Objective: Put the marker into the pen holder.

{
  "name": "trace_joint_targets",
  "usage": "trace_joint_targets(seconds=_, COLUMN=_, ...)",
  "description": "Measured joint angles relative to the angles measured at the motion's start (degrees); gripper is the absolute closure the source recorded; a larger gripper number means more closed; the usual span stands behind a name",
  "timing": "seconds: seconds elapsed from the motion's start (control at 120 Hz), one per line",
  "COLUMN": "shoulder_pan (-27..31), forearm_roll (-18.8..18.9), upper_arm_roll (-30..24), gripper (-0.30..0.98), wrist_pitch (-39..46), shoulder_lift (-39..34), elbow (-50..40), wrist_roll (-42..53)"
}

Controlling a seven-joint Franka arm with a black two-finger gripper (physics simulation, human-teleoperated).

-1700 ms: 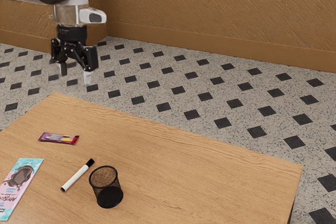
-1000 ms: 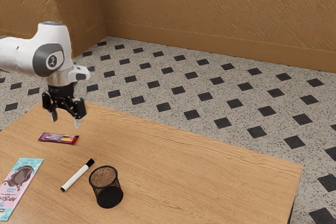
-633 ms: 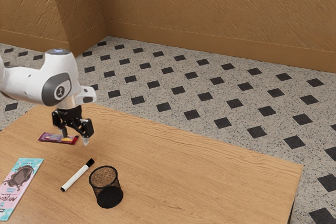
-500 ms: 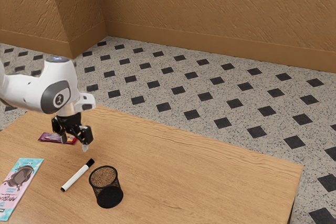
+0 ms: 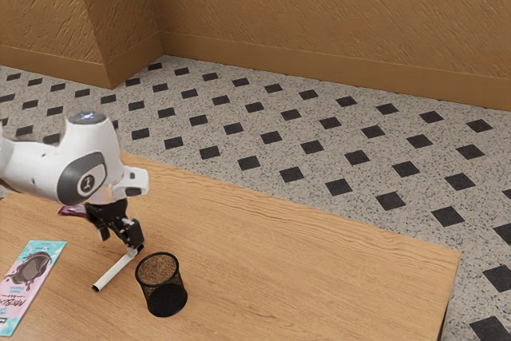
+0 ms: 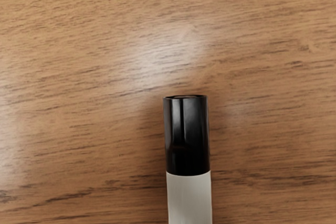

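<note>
Table (image 5: 319,277), marker (image 5: 114,272), pen holder (image 5: 162,287), pastel packet (image 5: 30,277), purple packet (image 5: 69,211)

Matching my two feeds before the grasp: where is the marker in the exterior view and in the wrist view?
Exterior view: the marker lies toward the exterior view's left of the pen holder, one end by the gripper.
Wrist view: close under the hand, its black cap and part of its white barrel.
Shared landmark: the wood-grained table.
</note>
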Motion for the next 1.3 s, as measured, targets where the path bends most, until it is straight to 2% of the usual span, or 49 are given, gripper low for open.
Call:
trace_joint_targets(seconds=0.2, shoulder_pan=0.46, forearm_roll=0.07, upper_arm_roll=-0.05, gripper=0.0, wrist_pitch=2.3, shoulder_lift=2.29, elbow=-0.13, wrist_roll=2.59)
trace_joint_targets(seconds=0.283, shoulder_pan=0.66, forearm_roll=0.01, upper_arm_roll=-0.05, gripper=0.04, wrist_pitch=2.88, shoulder_lift=2.65, elbow=-0.14, wrist_roll=3.38)
trace_joint_targets(seconds=0.583, shoulder_pan=0.6, forearm_roll=-0.07, upper_arm_roll=-0.07, gripper=0.46, wrist_pitch=3.73, shoulder_lift=2.83, elbow=-0.14, wrist_roll=5.25)
trace_joint_targets(seconds=0.75, shoulder_pan=0.6, forearm_roll=-0.07, upper_arm_roll=-0.1, gripper=0.6, wrist_pitch=3.86, shoulder_lift=2.75, elbow=-0.14, wrist_roll=5.92)
trace_joint_targets(seconds=0.958, shoulder_pan=0.55, forearm_roll=0.22, upper_arm_roll=-0.15, gripper=0.68, wrist_pitch=4.42, shoulder_lift=3.54, elbow=-0.13, wrist_roll=6.2)
trace_joint_targets(seconds=1.3, shoulder_pan=0.55, forearm_roll=0.41, upper_arm_roll=-0.26, gripper=0.69, wrist_pitch=4.96, shoulder_lift=3.83, elbow=-0.13, wrist_roll=6.22)
